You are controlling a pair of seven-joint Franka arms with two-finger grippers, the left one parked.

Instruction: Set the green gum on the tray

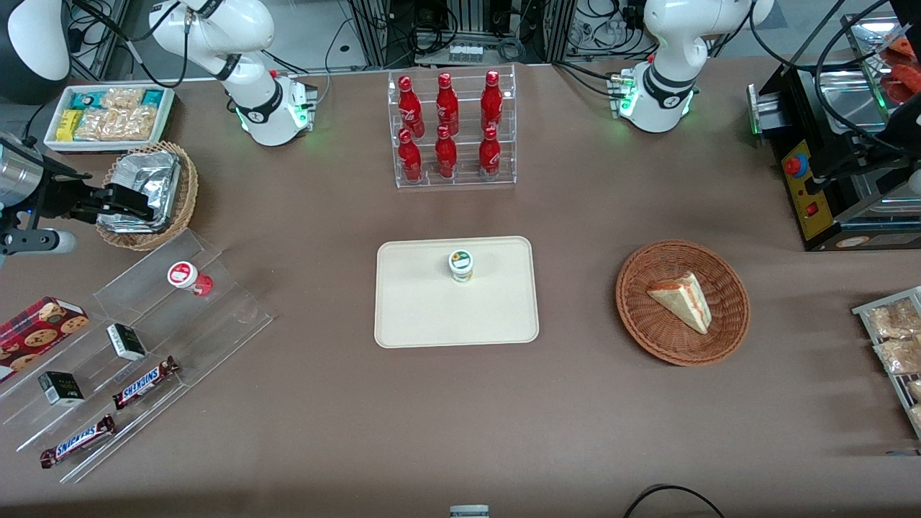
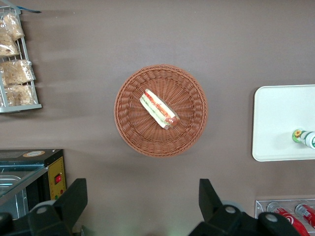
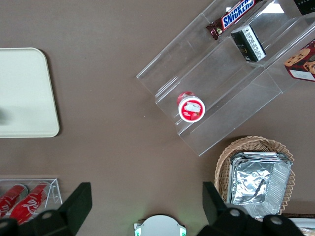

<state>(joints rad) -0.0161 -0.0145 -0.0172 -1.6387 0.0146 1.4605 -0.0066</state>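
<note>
Cream-beige tray lies flat on the brown table, nearer the front camera than the clear rack of red bottles. The green gum stands upright on the tray, in the half of it closer to that rack, with its white lid facing up. In the left wrist view the gum appears at the picture's edge, with bare tray surface around it.

My gripper is well apart from the tray, toward the working arm's end of the table. It hovers high over the table, beside the wicker basket that holds foil packs. My fingers are spread wide, with nothing between them. In my wrist view they frame open table surface beside that basket and foil.

The red gum bottle rests on the stepped acrylic shelf, nearer the front camera than my gripper. The same shelf carries two Snickers bars and small dark boxes. A cookie box lies at the shelf's edge.

A second wicker basket, toward the parked arm's end of the table, holds a wedge sandwich.
</note>
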